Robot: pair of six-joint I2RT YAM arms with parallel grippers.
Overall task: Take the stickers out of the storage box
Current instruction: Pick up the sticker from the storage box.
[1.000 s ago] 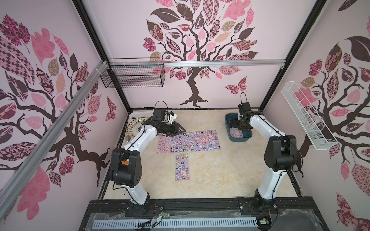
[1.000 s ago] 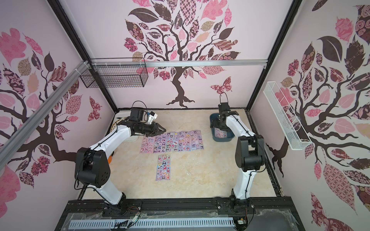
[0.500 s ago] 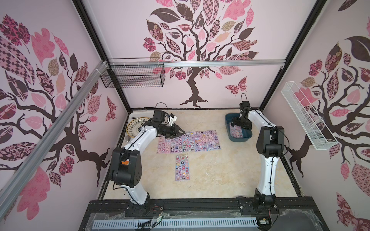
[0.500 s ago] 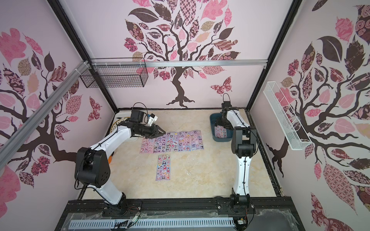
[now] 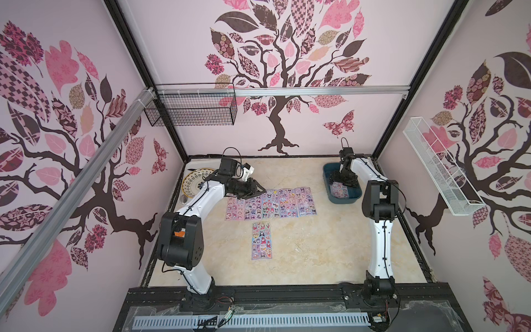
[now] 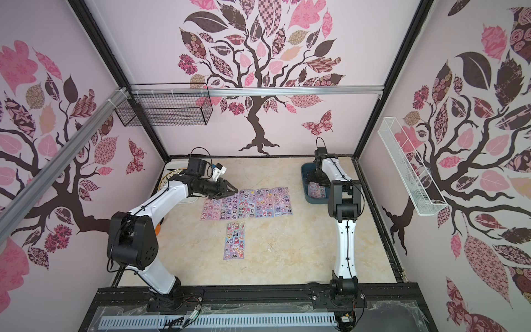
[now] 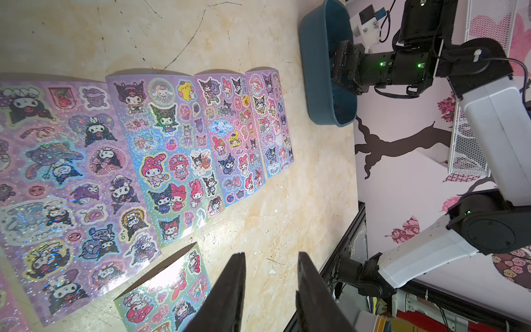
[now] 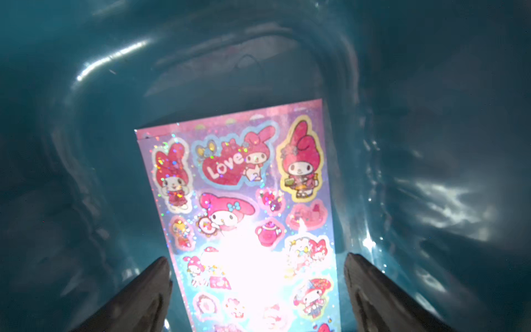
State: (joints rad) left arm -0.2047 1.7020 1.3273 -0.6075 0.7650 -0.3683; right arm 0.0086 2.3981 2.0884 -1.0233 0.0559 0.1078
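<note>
The dark teal storage box (image 5: 327, 184) (image 6: 305, 184) (image 7: 319, 72) stands at the back right of the table. One pink sheet of stickers (image 8: 244, 201) (image 5: 339, 191) lies flat on its bottom. My right gripper (image 8: 255, 258) (image 5: 341, 181) reaches down inside the box, open, its fingers either side of that sheet and holding nothing. Several sheets of stickers (image 5: 273, 202) (image 6: 247, 204) (image 7: 172, 143) lie side by side mid-table. A single sheet (image 5: 261, 240) (image 7: 163, 293) lies nearer the front. My left gripper (image 7: 270, 254) (image 5: 260, 191) hovers over the row's left end, open and empty.
A patterned plate (image 5: 198, 182) sits at the back left behind my left arm. A black wire basket (image 5: 192, 109) hangs on the back wall. A white wire basket (image 5: 439, 169) hangs on the right wall. The black frame rail (image 5: 287, 290) runs along the front edge.
My right arm's elbow has swung in toward the box and stands more upright, with the gripper staying inside the box. The left arm and the sheets on the table have not moved.
</note>
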